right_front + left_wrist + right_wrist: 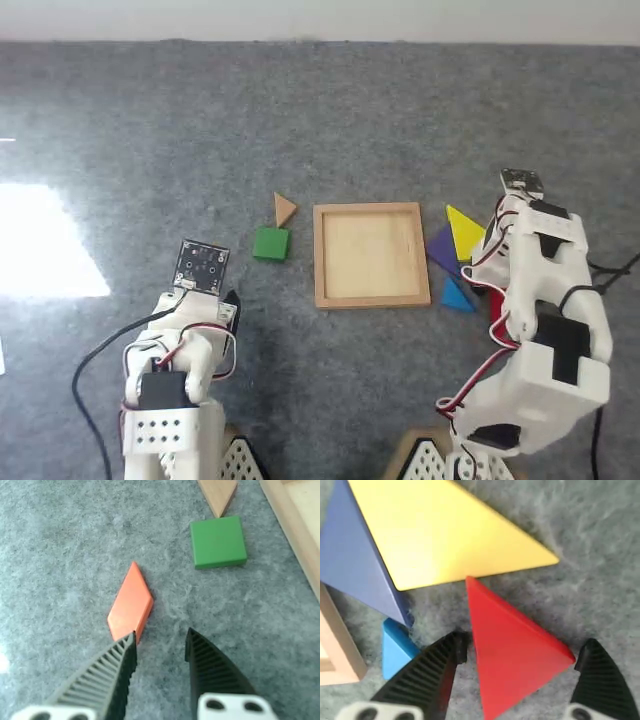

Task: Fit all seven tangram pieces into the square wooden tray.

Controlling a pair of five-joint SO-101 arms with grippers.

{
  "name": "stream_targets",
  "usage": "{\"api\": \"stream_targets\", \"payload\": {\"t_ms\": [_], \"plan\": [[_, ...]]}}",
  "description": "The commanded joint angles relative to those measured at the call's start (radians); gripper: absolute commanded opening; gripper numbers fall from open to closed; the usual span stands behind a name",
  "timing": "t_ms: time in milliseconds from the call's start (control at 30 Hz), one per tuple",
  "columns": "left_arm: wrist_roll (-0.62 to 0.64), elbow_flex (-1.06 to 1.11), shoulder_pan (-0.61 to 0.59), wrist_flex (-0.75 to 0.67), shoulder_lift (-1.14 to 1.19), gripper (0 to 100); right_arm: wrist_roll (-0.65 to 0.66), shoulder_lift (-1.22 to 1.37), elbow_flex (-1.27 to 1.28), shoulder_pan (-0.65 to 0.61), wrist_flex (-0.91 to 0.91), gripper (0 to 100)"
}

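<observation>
Grey felt point(150, 120), L claw point(160, 633) parted by orange piece point(131, 602), R claw point(527, 640) wide astride red tri point(510, 660).

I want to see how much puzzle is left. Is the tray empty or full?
Empty. The tray shows bare wood inside; pieces such as the green square and yellow triangle lie outside it on the table.

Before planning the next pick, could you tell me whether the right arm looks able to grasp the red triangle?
Probably yes: the right gripper hangs open, fingers on either side of the red triangle, with nothing lying over it.
</observation>
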Motion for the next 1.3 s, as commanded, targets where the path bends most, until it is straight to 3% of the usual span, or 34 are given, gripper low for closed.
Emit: {"api": "stream_targets", "payload": {"t_ms": [0, 133, 467, 700, 833, 967, 1267], "plan": [[-0.012, -0.008, -0.006, 0.000, -0.017, 15, -0.028, 0.005, -0.025, 0.028, 0.013, 24.3], [-0.012, -0.008, -0.006, 0.000, -0.017, 15, -0.031, 0.005, -0.025, 0.027, 0.012, 15.0], [-0.012, -0.008, -0.006, 0.000, -0.017, 15, -0.037, -0.004, -0.029, 0.030, 0.019, 14.9], [-0.012, -0.008, -0.006, 0.000, -0.017, 15, -0.195, -0.223, -0.103, 0.097, 0.159, 32.7], [-0.012, -0.008, -0.006, 0.000, -0.017, 15, -0.318, -0.341, -0.071, 0.068, 0.300, 34.0], [-0.012, -0.008, -0.006, 0.000, -0.017, 15, -0.470, -0.325, -0.008, 0.031, 0.285, 34.0], [-0.012, -0.008, -0.006, 0.000, -0.017, 15, -0.431, -0.128, -0.029, 0.042, 0.124, 34.0]]}}
